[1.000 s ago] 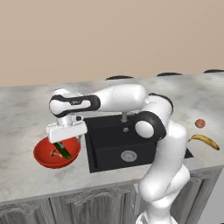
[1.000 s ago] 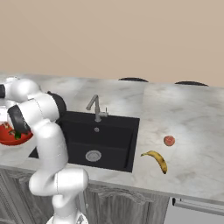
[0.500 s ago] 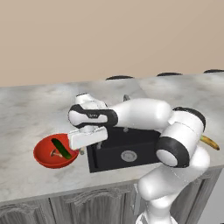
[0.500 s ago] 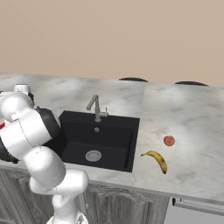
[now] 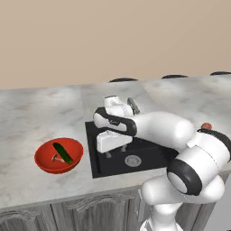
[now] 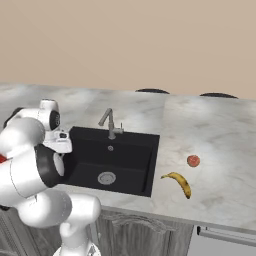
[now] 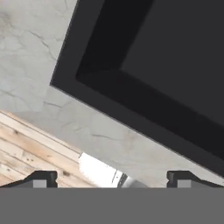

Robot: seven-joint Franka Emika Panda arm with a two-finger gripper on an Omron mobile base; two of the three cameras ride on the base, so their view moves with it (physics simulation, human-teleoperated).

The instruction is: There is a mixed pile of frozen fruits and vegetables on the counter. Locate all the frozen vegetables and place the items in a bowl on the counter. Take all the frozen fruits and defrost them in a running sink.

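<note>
left base view: gripper (image 5: 115, 151) has swung right, away from the red bowl (image 5: 46, 164), and now hangs over the near left corner of the sink (image 5: 146, 159). jaws spread wide, nothing between them. cucumber (image 5: 63, 153) and mushroom (image 5: 56, 158) both lie in the bowl, so the vegetable half looks done. small red fruit (image 5: 206, 126) just peeks past the arm at far right.

right base view: arm is bunched at the left edge, still overlapping the sink's left rim. banana (image 6: 180, 183) and red fruit sit on the counter (image 6: 215, 135) right of the sink, near each other, not touching. faucet (image 6: 109, 123) at the far rim; can't tell if water runs. fruits look next.

hand view: looks down on the sink's corner and the counter lip; fingertips (image 7: 41, 178) wide apart, empty.

no brands, labels or writing readable anywhere.
</note>
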